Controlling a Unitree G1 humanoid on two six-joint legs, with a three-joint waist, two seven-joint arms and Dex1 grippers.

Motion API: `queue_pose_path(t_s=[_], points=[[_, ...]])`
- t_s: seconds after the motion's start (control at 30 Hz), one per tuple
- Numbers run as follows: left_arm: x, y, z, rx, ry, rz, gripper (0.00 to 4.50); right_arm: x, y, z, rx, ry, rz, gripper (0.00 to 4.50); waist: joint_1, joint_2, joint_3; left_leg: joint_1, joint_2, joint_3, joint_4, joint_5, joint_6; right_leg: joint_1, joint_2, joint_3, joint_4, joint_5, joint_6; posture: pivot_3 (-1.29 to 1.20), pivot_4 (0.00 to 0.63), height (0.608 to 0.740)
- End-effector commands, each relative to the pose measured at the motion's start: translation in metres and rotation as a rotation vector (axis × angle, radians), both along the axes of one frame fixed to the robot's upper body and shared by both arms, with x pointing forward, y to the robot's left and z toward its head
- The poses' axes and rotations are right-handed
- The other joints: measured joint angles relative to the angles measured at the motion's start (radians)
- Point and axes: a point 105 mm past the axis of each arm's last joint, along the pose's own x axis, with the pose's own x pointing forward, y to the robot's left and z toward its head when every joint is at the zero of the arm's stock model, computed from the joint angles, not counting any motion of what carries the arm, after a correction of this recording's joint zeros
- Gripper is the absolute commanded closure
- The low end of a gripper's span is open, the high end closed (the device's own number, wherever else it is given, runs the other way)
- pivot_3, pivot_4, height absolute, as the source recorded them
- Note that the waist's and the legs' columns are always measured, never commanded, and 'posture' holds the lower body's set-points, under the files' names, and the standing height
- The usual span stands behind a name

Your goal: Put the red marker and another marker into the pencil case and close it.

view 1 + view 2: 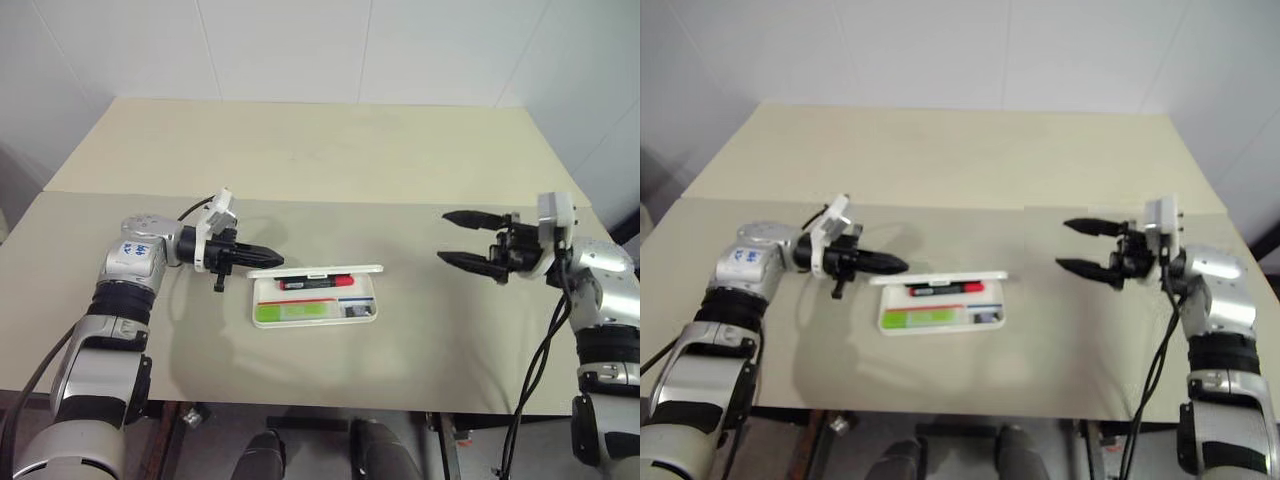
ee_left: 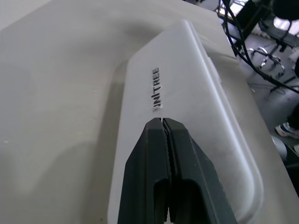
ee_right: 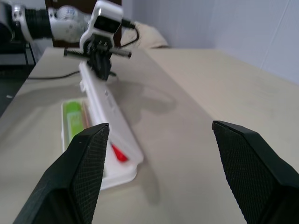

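Judging by its look, the pencil case [image 1: 315, 297] is light, stiff, slippery plastic that could skid when pushed, so the raised lid's outer face is the place to press. White with rounded corners, it lies mid-tabletop [image 1: 300, 150], holding the red marker [image 1: 316, 282] and lime-green highlighter [image 1: 291, 313]. Left gripper [image 1: 272, 262] is clenched empty against the lid; right gripper [image 1: 458, 237] is released, well apart.

Bright, even overhead light; soft shadows, slight haze.
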Motion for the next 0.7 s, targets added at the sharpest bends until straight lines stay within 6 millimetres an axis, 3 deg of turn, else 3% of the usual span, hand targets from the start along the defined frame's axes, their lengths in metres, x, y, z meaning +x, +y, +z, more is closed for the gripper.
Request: queue_pose_path(t_s=[0.03, 0.4, 0.7], points=[[-0.018, -0.004, 0.004, 0.007, 0.009, -0.147, 4.47, -0.01, -0.006, 0.016, 0.008, -0.04, 0.077, 0.0, 0.0, 0.0, 0.0, 0.0, 0.0, 0.0, 0.0, 0.0, 0.0, 0.0, 0.0, 0.0, 0.0, 0.0, 0.0, 0.0, 0.15, 0.74], [-0.034, -0.018, -0.007, 0.05, 0.027, -0.245, 4.47, -0.02, -0.001, 0.031, -0.026, -0.031, 0.166, 0.0, 0.0, 0.0, 0.0, 0.0, 0.0, 0.0, 0.0, 0.0, 0.0, 0.0, 0.0, 0.0, -0.001, 0.0, 0.0, 0.0, 0.15, 0.74], [-0.049, -0.026, -0.026, 0.123, 0.059, -0.327, 4.47, -0.04, 0.004, 0.001, -0.137, 0.045, 0.24, 0.0, 0.005, 0.0, 0.0, 0.0, 0.0, 0.0, -0.001, 0.0, 0.001, 0.0, 0.0, 0.001, -0.002, 0.0, 0.0, 0.0, 0.15, 0.74]])
